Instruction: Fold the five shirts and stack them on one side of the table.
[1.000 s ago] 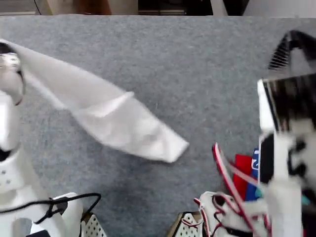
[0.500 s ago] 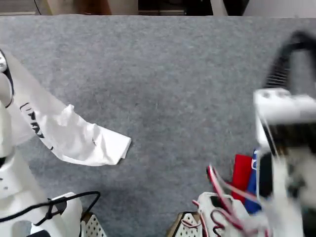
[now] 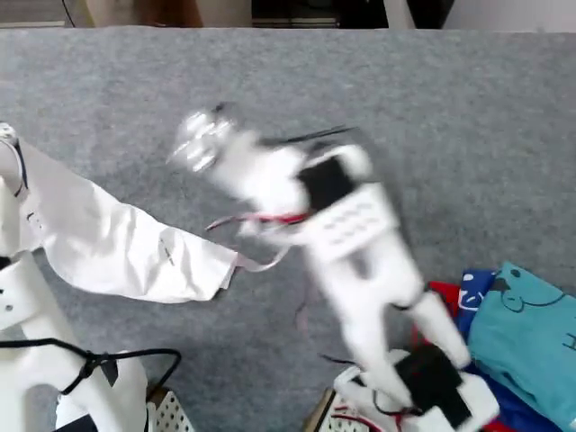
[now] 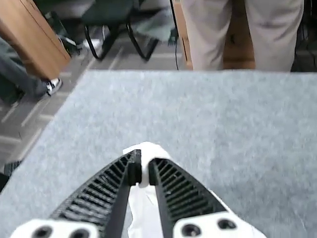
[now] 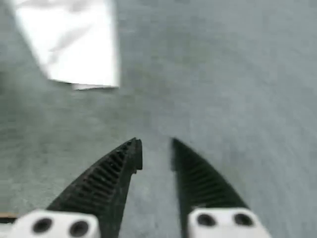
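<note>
A white shirt (image 3: 126, 243) lies crumpled on the grey table at the left, one end lifted. My left gripper (image 4: 142, 161) is shut on that raised end of the white shirt (image 4: 143, 173); in the high view this gripper (image 3: 9, 153) is at the table's left edge. My right arm stretches across the middle, blurred, with its gripper (image 3: 202, 144) above the carpet just beyond the shirt. In the right wrist view the gripper (image 5: 155, 148) is open, nothing between its fingers, and the white shirt (image 5: 74, 44) lies ahead. A teal shirt (image 3: 526, 337) tops a pile at the front right.
Blue (image 3: 472, 292) and red (image 3: 441, 292) shirts show under the teal one. The arm bases, with cables (image 3: 99, 364), stand along the front edge. The grey table surface (image 3: 450, 135) is bare at the back and right.
My right arm has swung from the right edge across to the table's middle, near the white shirt, uncovering the teal pile. The white shirt has shifted a little; the left gripper still holds it.
</note>
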Robot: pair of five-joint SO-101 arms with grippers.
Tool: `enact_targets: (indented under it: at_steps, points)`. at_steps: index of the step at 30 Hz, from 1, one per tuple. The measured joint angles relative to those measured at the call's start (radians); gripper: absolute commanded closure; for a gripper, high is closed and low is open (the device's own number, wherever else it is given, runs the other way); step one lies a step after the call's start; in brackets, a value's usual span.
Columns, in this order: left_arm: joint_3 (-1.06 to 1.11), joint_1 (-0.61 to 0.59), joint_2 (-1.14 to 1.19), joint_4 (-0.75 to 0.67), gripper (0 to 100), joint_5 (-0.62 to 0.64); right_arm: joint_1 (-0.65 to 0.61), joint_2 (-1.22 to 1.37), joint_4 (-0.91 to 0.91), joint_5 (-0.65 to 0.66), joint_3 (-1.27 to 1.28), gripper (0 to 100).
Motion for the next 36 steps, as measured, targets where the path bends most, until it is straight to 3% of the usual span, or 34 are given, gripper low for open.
enact_targets:
  at_steps: [5,17,20,26,36]
  points:
    - [0.117,0.000,-0.020,0.000,98,0.000,-0.186,0.173,-0.094,0.006,0.054,78.5]
    - [0.534,0.000,-0.367,-0.120,98,0.000,-0.249,0.624,-0.170,-0.063,-0.075,78.6]
    - [0.601,0.000,-0.462,-0.129,98,0.000,-0.226,0.718,-0.152,-0.066,-0.144,81.0]
    - [0.666,0.000,-0.574,-0.129,98,0.000,-0.126,0.829,-0.144,-0.066,-0.235,99.4]
    - [0.732,0.000,-0.585,-0.144,98,0.000,0.011,0.839,-0.104,-0.040,-0.239,99.3]
